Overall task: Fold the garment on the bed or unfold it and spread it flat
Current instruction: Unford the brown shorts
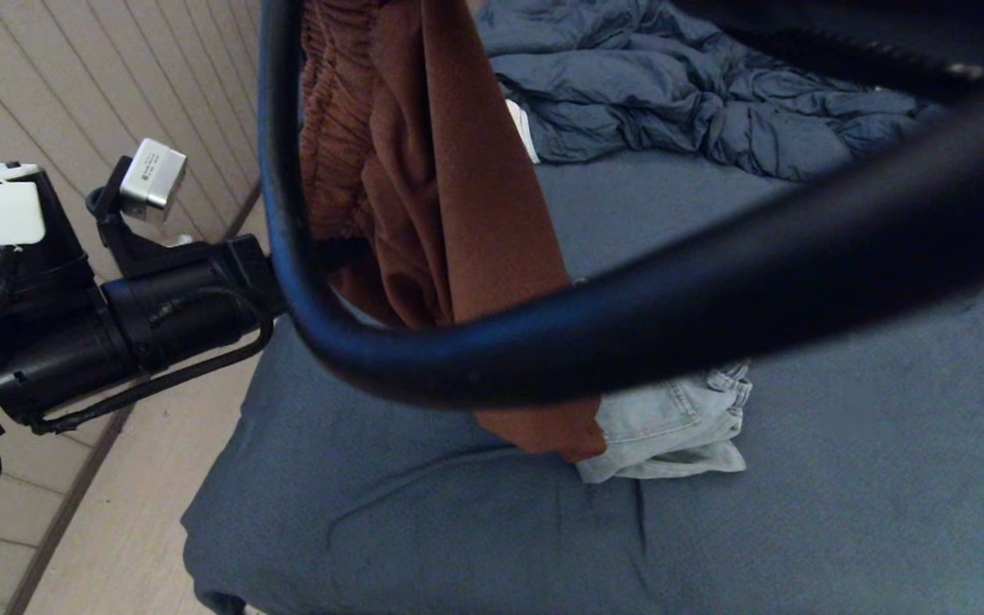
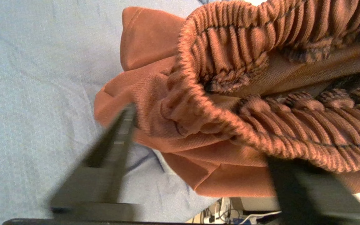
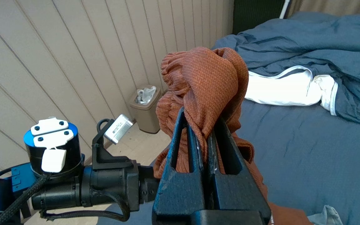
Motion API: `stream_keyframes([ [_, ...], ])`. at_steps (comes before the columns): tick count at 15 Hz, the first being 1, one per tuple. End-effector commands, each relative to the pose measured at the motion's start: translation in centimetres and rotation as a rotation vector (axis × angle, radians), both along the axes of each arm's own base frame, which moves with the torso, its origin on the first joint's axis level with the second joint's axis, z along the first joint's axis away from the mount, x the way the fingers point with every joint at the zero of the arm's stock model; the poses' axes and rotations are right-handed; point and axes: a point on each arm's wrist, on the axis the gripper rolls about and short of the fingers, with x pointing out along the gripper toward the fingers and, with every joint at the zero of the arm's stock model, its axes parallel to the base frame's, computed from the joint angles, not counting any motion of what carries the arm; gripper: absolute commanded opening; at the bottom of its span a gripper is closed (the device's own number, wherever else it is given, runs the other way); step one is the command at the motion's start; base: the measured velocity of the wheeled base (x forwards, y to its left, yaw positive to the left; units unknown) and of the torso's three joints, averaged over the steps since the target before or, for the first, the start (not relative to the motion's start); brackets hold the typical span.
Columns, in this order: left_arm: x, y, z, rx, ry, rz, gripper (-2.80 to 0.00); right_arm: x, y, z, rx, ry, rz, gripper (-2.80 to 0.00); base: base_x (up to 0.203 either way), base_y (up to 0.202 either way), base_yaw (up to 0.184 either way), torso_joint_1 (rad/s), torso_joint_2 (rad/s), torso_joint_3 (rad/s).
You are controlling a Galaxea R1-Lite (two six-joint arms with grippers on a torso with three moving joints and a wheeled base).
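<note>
A small bin (image 3: 145,107) stands by the panelled wall left of centre in the right wrist view, with crumpled white stuff inside. The rust garment (image 1: 424,171) hangs at the top centre of the head view, above the bed (image 1: 799,478). The right gripper (image 3: 202,137) is raised, its jaws clamped on a bunch of the cloth. The left gripper (image 2: 198,147) reaches in level from the left, its jaws spread around the ribbed waistband. Pale jeans (image 1: 671,427) lie on the sheet below.
</note>
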Motion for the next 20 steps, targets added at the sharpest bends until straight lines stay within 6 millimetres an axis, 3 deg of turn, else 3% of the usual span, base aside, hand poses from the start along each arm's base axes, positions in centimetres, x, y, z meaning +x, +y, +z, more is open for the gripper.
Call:
stream_keyframes([
  [1, 0.0, 0.0, 0.2, -0.006, -0.006, -0.002, -2.80, 0.0, -0.1, 0.1, 0.003, -0.001, -0.004, -2.80, 0.000, 0.000, 0.000, 0.000, 0.00, 0.000],
  [4, -1.1, 0.5, 1.3, -0.022, -0.043, 0.000, -2.80, 0.2, -0.2, 0.0, -0.003, 0.001, -0.013, -2.80, 0.000, 0.000, 0.000, 0.000, 0.00, 0.000],
  [12, -6.5, 2.9, 5.7, 0.001, -0.038, 0.019, -2.80, 4.3, -2.3, -0.1, -0.029, 0.009, -0.162, -2.80, 0.000, 0.000, 0.000, 0.000, 0.00, 0.000],
  [20, -10.9, 5.3, 10.3, 0.097, -0.121, 0.225, -2.80, 3.7, -3.7, 1.0, 0.005, -0.001, -0.168, -2.80, 0.000, 0.000, 0.000, 0.000, 0.00, 0.000],
])
